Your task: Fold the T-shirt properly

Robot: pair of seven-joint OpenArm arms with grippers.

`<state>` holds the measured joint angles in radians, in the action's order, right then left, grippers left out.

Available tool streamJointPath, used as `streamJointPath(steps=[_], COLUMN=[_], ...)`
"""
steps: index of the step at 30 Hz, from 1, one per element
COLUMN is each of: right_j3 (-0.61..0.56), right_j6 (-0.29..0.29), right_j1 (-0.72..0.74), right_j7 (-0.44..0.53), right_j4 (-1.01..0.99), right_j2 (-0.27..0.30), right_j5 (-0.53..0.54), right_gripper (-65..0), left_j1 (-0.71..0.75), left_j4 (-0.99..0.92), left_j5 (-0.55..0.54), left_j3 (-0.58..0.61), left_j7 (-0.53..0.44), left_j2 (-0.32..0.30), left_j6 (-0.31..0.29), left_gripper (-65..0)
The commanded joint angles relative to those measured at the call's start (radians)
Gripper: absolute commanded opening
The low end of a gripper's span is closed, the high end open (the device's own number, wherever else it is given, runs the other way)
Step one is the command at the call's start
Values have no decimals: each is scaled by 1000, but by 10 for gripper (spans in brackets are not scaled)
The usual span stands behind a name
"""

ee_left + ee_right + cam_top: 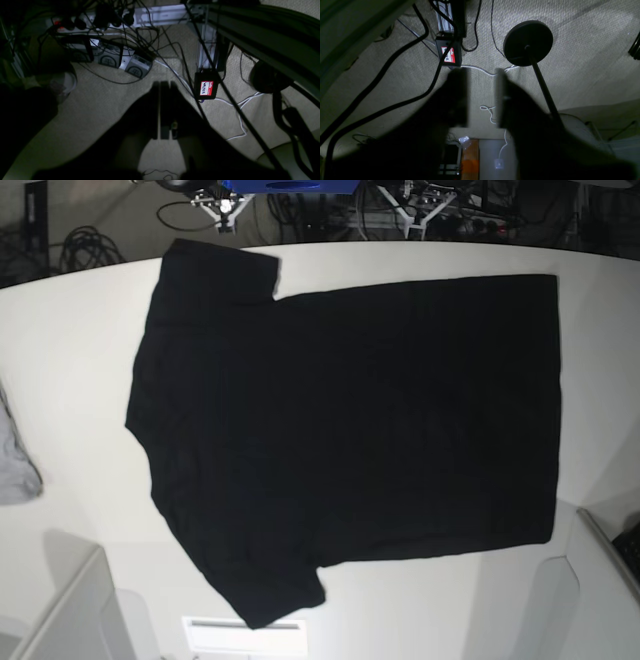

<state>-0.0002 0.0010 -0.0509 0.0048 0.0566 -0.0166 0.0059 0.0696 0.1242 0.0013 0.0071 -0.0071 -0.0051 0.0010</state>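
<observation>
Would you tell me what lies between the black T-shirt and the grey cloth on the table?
Only bare white table separates the T-shirt and the grey cloth, seen in the base view.

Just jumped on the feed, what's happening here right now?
Nothing is being handled yet. The black T-shirt lies spread flat and unfolded on the white table, both sleeves out, with a light grey cloth at the table's edge. Neither arm is over the shirt: both wrist cameras look down at carpet and cables. The left gripper is shut and empty; the right gripper is open and empty. Folding has not started.
</observation>
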Motion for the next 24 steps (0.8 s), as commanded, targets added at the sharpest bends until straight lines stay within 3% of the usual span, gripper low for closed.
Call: streamJointPath(steps=[1,2,5,7,11,18,24], right_j3=[-2,-2,-2,-2,-2,2,4], right_j6=[6,6,6,3,3,3,3], right_j1=[-5,-8,-22,-27,-40,-80,-277], right_j7=[2,2,2,2,2,7,10], right_j4=[9,9,16,16,16,59,351], right_j2=[5,5,5,5,5,23,56], right_j5=[-1,-1,-2,-2,-2,1,3], right_gripper=[-621,-650,-650,-650,-650,-650,-650], left_j1=[3,11,32,39,55,111,330], left_j4=[1,-1,5,7,7,27,256], left_j5=[-1,-1,-1,-1,-1,9,10], left_j3=[-2,-2,4,0,8,11,11], left_j7=[0,0,0,0,0,-8,-230], left_j2=[1,1,1,1,1,-5,-45], left_j6=[6,6,4,4,4,4,4], left_gripper=[-569,-520,-411,-439,-650,-650,-650])
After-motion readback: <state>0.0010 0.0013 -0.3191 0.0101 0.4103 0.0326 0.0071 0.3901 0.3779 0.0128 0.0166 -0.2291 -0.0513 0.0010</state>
